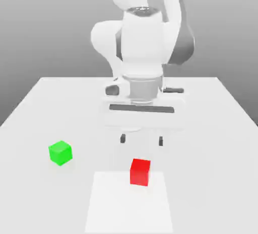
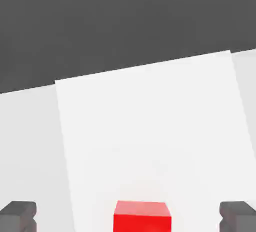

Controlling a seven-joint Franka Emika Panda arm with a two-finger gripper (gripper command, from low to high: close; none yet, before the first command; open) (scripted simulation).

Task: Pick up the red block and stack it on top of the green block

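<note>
The gripper [image 1: 141, 140] is held wide and empty above the table [image 1: 211, 122], behind the red block [image 1: 140, 171], with the green block [image 1: 60, 152] set well apart toward the exterior view's left.

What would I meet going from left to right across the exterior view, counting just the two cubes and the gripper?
Small bright-green cube → the robot's open two-finger gripper above the table → small bright-red cube, almost directly below the gripper, so those two nearly share a place.

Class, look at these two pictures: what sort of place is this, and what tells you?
Probably a simulated robot test bench: a plain white table, a grey blank backdrop, and just a red block and green block before the arm.
</note>
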